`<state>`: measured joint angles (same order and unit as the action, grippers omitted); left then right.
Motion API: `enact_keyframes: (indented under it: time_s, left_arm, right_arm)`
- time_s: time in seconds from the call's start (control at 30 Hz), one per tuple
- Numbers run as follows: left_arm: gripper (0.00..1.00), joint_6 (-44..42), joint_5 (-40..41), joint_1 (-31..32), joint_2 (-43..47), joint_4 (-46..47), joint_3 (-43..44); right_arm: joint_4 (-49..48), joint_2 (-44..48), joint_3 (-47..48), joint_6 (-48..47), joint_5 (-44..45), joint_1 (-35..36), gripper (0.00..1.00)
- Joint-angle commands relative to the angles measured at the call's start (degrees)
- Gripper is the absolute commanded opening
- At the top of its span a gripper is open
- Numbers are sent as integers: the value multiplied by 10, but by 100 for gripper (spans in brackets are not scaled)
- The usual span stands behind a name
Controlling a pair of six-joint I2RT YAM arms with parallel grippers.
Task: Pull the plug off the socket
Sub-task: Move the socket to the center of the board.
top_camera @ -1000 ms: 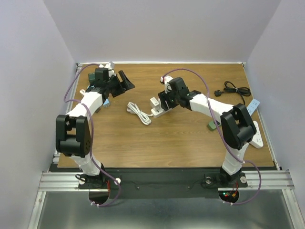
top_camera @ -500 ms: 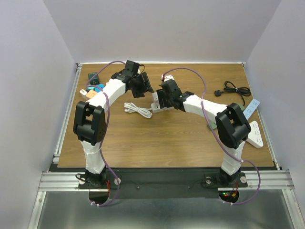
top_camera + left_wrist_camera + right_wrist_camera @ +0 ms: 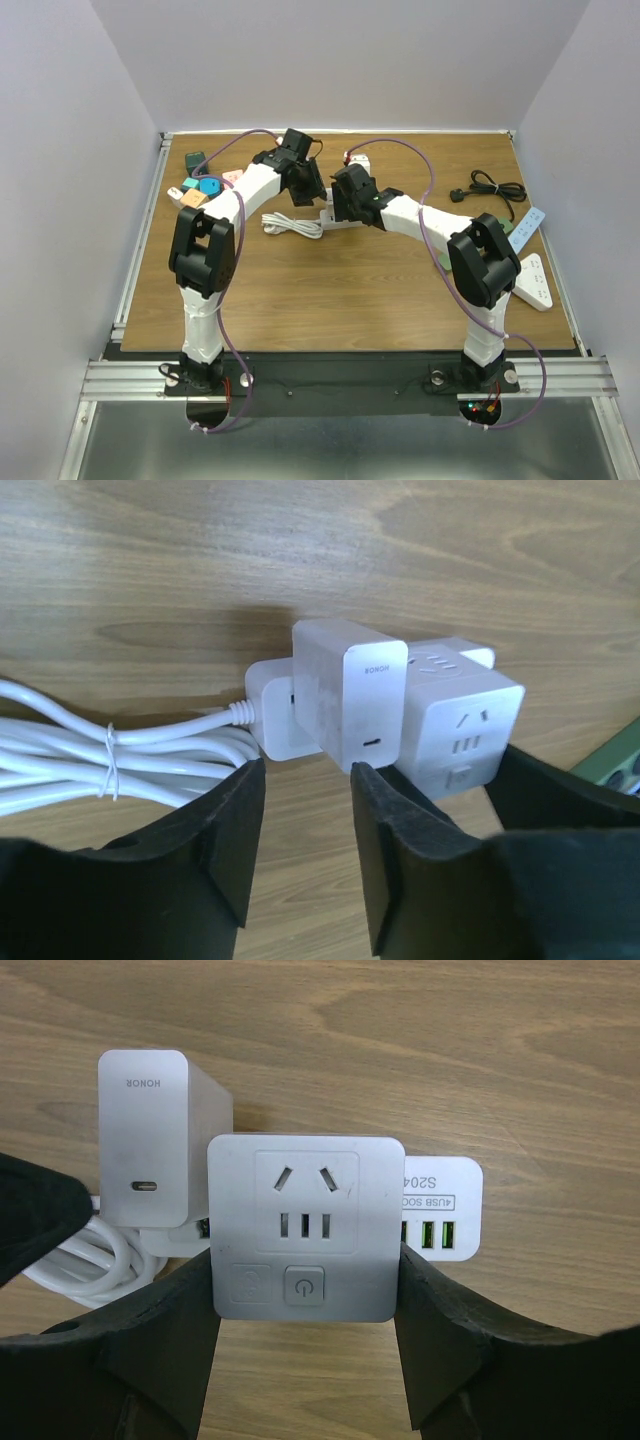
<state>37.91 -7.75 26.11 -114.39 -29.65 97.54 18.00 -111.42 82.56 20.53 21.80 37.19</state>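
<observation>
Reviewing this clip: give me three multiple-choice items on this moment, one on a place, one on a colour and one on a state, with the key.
1. Where is the Honor charger?
A) plugged in against the cube socket's side
B) lying apart from it
C) off at the table's edge

2. What colour is the charger?
A) black
B) white
C) green

3. The right gripper is:
A) open, clear of the socket
B) closed on the socket
C) out of view

Key:
1 A, the charger's body butts the socket's side in both wrist views.
2 B, its casing is white.
3 B, the fingers press both of the socket's flanks.
</observation>
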Motion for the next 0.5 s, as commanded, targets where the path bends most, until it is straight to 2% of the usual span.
enact_keyframes:
  time_s: [0.0, 0.1, 0.4, 0.43, 0.47]
  left_arm:
    - [45, -12, 10, 3, 2, 29, -7]
    - [39, -9, 5, 3, 6, 56, -24]
    - [36, -13, 5, 10, 33, 93, -40]
    - [31, -15, -3, 10, 32, 99, -39]
    - [19, -21, -6, 10, 25, 99, -32]
  right_arm:
    - [71, -33, -7, 10, -27, -8, 0]
    - [70, -29, -10, 9, -35, -7, 0]
    - [71, -33, -10, 6, -43, -8, 0]
    - [71, -34, -9, 6, -43, -7, 0]
    - [71, -35, -9, 5, -42, -7, 0]
